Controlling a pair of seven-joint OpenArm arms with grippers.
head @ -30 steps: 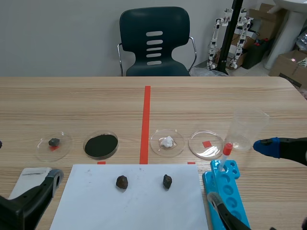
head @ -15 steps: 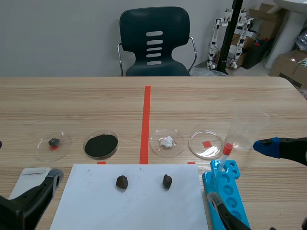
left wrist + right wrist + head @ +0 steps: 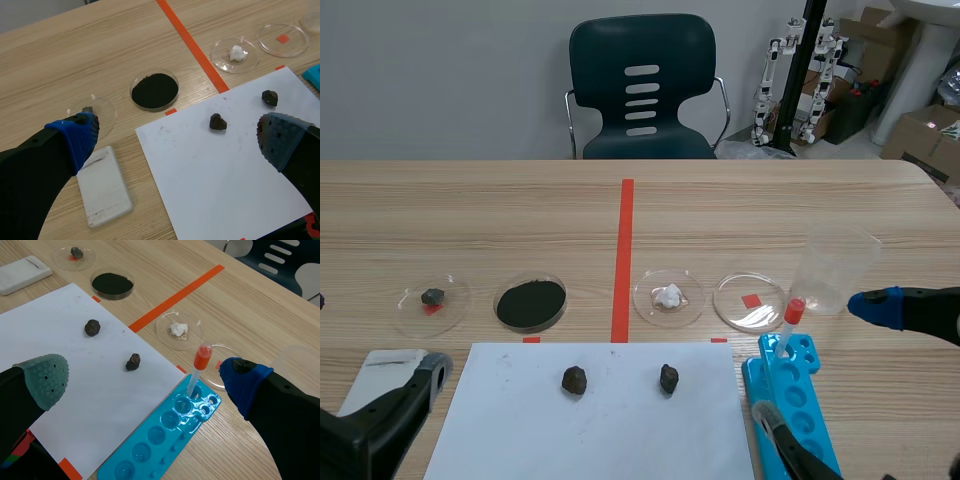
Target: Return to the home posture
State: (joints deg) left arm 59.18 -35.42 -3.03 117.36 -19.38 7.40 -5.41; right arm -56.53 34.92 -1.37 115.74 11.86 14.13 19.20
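With my left fingers and right fingers both spread, empty and high over the near edge of the bench, I worry a careless right-side retreat could topple the dropper standing in the blue tray.

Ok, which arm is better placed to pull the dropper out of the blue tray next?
Right. The dropper stands in the blue tray close by the right arm's open jaws; the left arm sits across the paper, by the white slab.

Overview plus wrist close-ups (shared paper)
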